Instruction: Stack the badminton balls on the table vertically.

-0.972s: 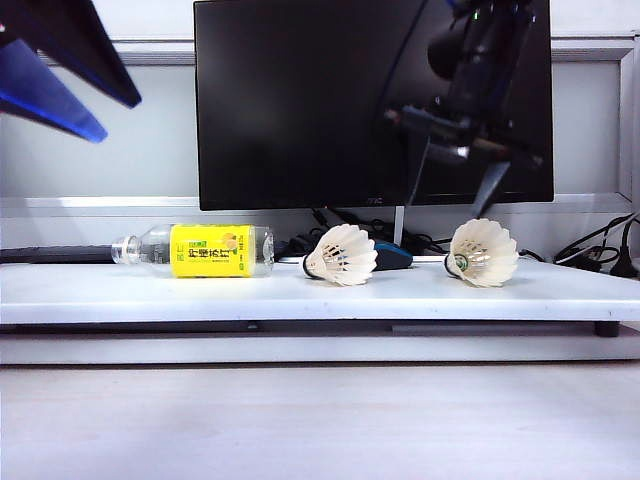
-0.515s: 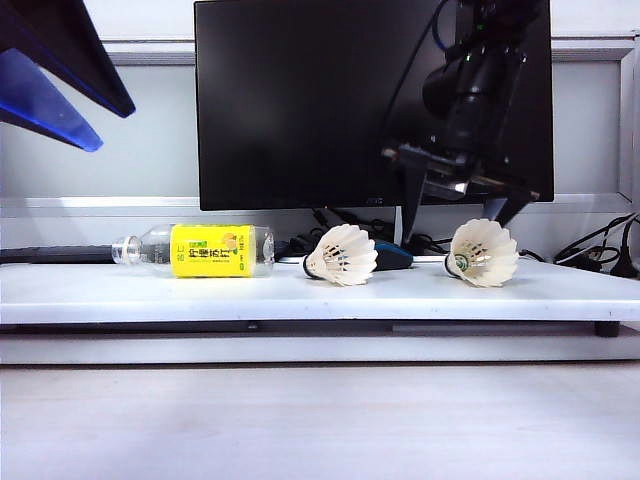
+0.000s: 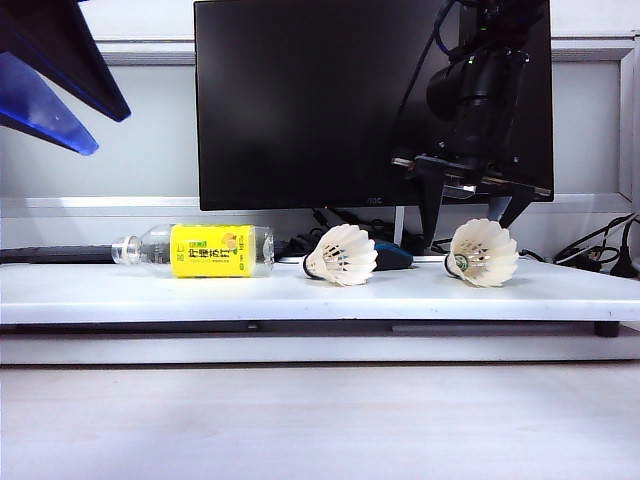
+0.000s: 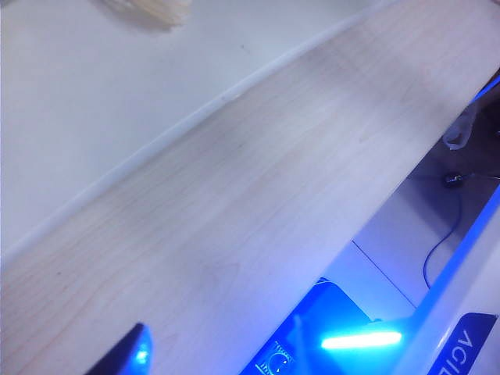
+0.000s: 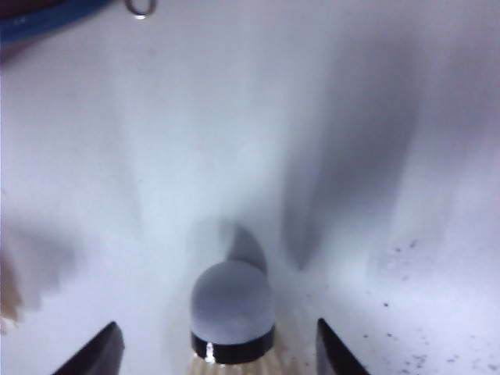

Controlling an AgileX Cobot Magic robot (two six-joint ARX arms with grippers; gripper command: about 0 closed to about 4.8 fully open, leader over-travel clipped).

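Observation:
Two white feather badminton balls lie on their sides on the white table (image 3: pixel 120 290), one near the middle (image 3: pixel 342 255) and one to the right (image 3: pixel 483 253). My right gripper (image 3: pixel 472 212) hangs pointing down just behind and above the right one. In the right wrist view its dark fingertips (image 5: pixel 100 351) stand either side of that ball's rounded cork tip (image 5: pixel 232 305) with a gap on each side, so the gripper (image 5: pixel 219 355) is open. My left gripper (image 3: pixel 108 130) is high at the far left, open and empty. One of its fingertips (image 4: pixel 133 355) shows over pale wood.
A plastic bottle with a yellow label (image 3: pixel 200 250) lies on the table's left part. A blue-and-black mouse (image 3: pixel 393 255) sits behind the middle ball. A black monitor (image 3: pixel 330 100) stands at the back, with cables (image 3: pixel 600 250) at the right. A wood-grain surface (image 3: pixel 320 420) lies in front.
My right gripper has come down from in front of the monitor to straddle the right badminton ball, and its jaws have narrowed a little. The left gripper has hardly moved.

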